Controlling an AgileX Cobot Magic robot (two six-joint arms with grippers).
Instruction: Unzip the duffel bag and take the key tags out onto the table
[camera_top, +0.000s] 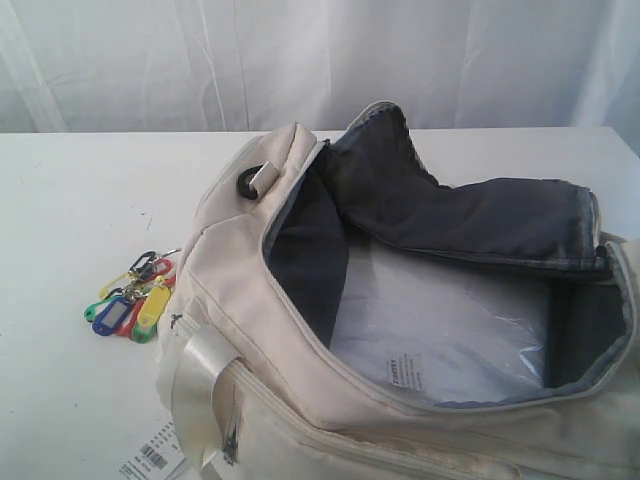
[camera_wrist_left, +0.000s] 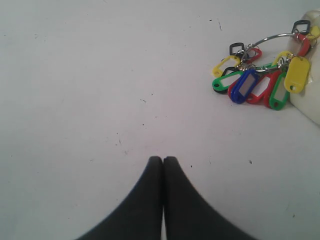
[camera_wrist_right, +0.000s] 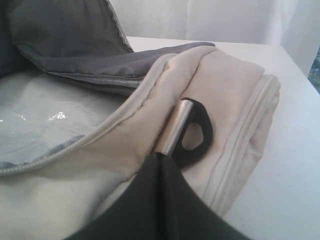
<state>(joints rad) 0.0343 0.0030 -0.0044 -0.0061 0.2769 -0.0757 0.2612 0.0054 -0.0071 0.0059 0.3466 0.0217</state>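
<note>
The cream duffel bag (camera_top: 228, 262) lies unzipped, its dark grey lining (camera_top: 460, 215) folded back. The key tags (camera_top: 133, 300) rest on the white table (camera_top: 80, 200) just left of the bag. In the left wrist view my left gripper (camera_wrist_left: 163, 159) is shut and empty above bare table (camera_wrist_left: 100, 75), apart from the key tags (camera_wrist_left: 260, 82). My right gripper (camera_wrist_right: 159, 156) is shut over the bag's end (camera_wrist_right: 225, 80), its tips right by the satin loop of the black D-ring (camera_wrist_right: 199, 134). Neither gripper shows in the exterior view.
Clear plastic and paper stuffing (camera_top: 440, 320) fills the bag's inside. A shiny strap (camera_top: 195, 385) crosses the bag's near side. A white barcode paper tag (camera_top: 155, 458) lies at the front edge. A white curtain hangs behind the table.
</note>
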